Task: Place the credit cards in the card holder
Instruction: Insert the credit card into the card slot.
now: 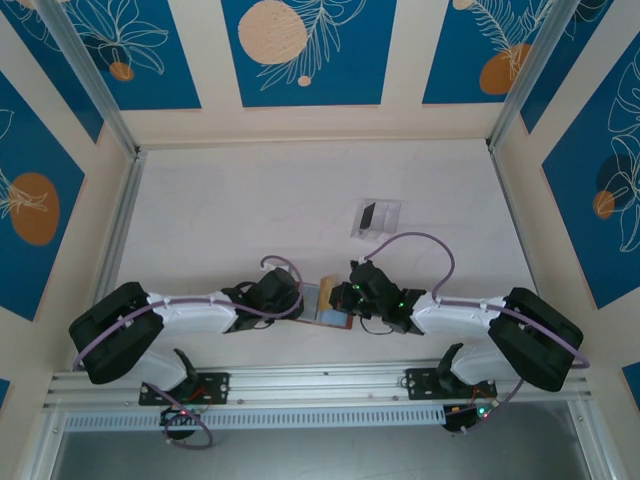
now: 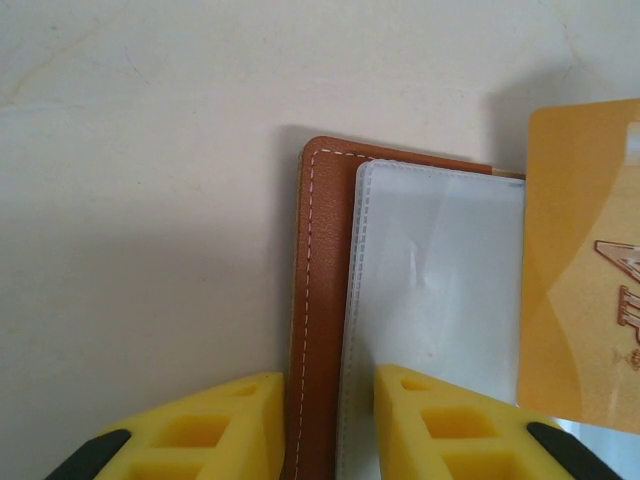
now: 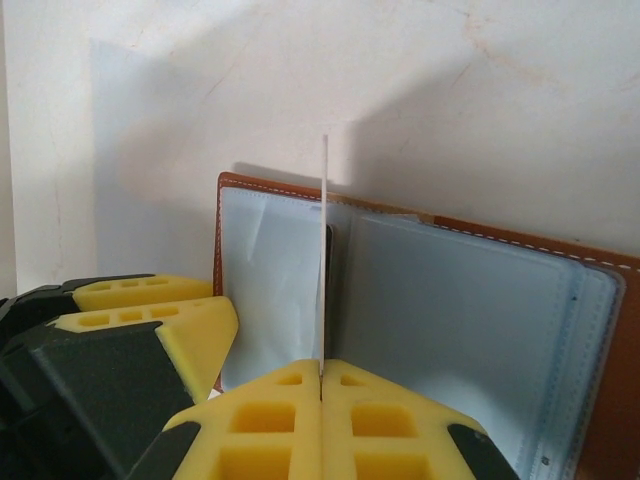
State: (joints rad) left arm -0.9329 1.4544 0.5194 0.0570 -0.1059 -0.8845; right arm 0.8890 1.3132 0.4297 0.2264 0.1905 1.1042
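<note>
So the card holder point(image 1: 322, 305) is lying open on the table point(image 1: 220, 220), close to the near edge and abt midway btw the two arm bases, w/ its clear pocket sleeves point(image 3: 460, 320) facing up.

The left gripper point(image 2: 330, 430) is angled down at the holder's left flap. Its yellow fingers point(image 2: 225, 430) are standing partly apart, w/ the stitched leather border and the sleeve edge showing btw them. It isn't clamping anything afaict. Prob it's just pinning that flap flat so the holder isn't sliding or folding shut while the other arm is working.

The right gripper point(image 3: 322, 385) is squeezing fully shut on the gold card point(image 2: 580, 270), gripping it by the near end so the free end is sticking out over the holder. From the right wrist cam the card is showing edge-on, just a thin pale line running along the fold where the sleeves meet and ending past the holder's far edge. Holding it that way is prob about lining the thin edge up w/ a pocket mouth. The tip isn't actually inside a pocket tho.

The clear tray point(image 1: 392, 208) is sitting well apart, further in toward the table's middle, w/ a dark card point(image 1: 369, 213) in it. Looks like that one is waiting its turn.
</note>
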